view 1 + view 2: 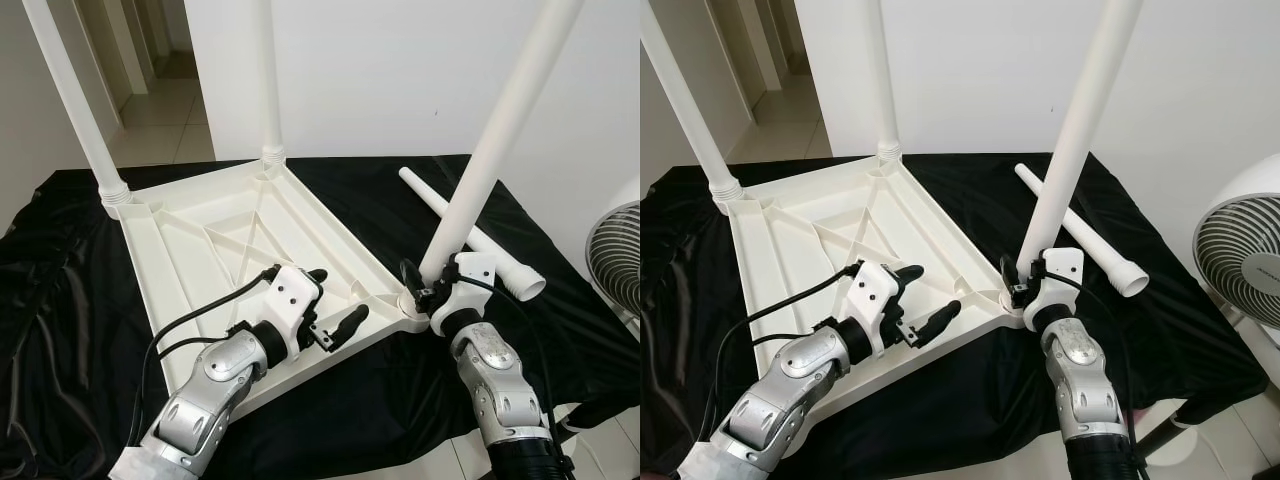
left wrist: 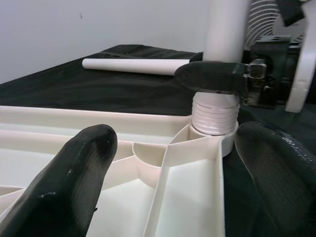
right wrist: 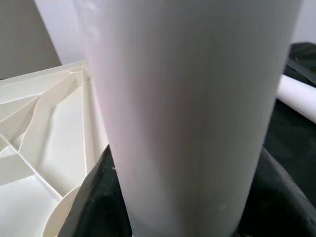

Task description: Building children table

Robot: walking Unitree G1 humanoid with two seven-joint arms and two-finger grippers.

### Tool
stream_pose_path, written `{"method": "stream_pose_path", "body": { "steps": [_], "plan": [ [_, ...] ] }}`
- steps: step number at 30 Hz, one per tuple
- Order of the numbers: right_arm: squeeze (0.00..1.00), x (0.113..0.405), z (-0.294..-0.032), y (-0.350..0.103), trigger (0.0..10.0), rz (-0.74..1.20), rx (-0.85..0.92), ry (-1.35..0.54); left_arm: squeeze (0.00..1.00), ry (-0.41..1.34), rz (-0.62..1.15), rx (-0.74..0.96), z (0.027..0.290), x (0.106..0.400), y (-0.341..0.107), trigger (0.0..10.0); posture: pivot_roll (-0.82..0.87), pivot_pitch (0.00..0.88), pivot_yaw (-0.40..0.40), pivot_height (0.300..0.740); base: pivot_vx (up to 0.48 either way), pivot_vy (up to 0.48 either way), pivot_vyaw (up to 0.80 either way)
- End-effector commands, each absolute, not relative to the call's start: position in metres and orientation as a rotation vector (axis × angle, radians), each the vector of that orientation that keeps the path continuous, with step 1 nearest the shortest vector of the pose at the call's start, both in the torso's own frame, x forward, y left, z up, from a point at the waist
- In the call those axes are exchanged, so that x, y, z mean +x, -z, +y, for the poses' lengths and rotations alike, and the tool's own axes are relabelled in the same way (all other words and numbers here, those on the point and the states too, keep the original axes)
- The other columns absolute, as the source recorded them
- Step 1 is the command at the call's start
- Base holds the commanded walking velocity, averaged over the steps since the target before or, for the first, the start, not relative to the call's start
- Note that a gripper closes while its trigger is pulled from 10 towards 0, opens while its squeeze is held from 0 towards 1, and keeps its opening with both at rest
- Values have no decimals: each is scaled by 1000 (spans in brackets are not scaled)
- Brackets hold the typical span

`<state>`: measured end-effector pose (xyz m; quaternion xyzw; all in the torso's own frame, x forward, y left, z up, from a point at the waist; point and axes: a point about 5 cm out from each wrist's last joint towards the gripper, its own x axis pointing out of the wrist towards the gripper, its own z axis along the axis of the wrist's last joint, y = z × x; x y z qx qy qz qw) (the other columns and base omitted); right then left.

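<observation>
A white plastic table top lies upside down on a black cloth. Two white legs stand in its far corners, one on the left and one in the middle. A third leg stands tilted in the near right corner socket, and my right gripper is shut on it just above the base. This leg looms close in the right wrist view. My left gripper hovers open over the table top's near edge, its fingers pointing at that socket. A loose leg lies on the cloth at the right.
The black cloth covers the whole work surface and hangs in folds on the left. A white fan stands at the right edge. A white wall is behind, with a hallway opening at the far left.
</observation>
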<state>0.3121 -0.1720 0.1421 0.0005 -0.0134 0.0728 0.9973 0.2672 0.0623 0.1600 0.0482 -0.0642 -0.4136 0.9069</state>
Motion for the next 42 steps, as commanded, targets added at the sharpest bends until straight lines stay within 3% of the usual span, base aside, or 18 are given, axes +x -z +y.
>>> {"method": "stream_pose_path", "body": {
  "steps": [1,19,42],
  "plan": [
    [0,308,-182,-102,10000,210,48,-68,0,931,-141,109,60,265,-165,10000,-18,32,42,740,0,0,0],
    [0,324,-171,-108,10000,298,-94,-216,0,918,-148,107,62,266,-168,10000,-12,39,35,740,0,0,0],
    [0,284,-171,-91,10000,68,-143,-176,0,896,-155,87,64,268,-171,10000,-25,60,40,740,0,0,0]
  ]
}}
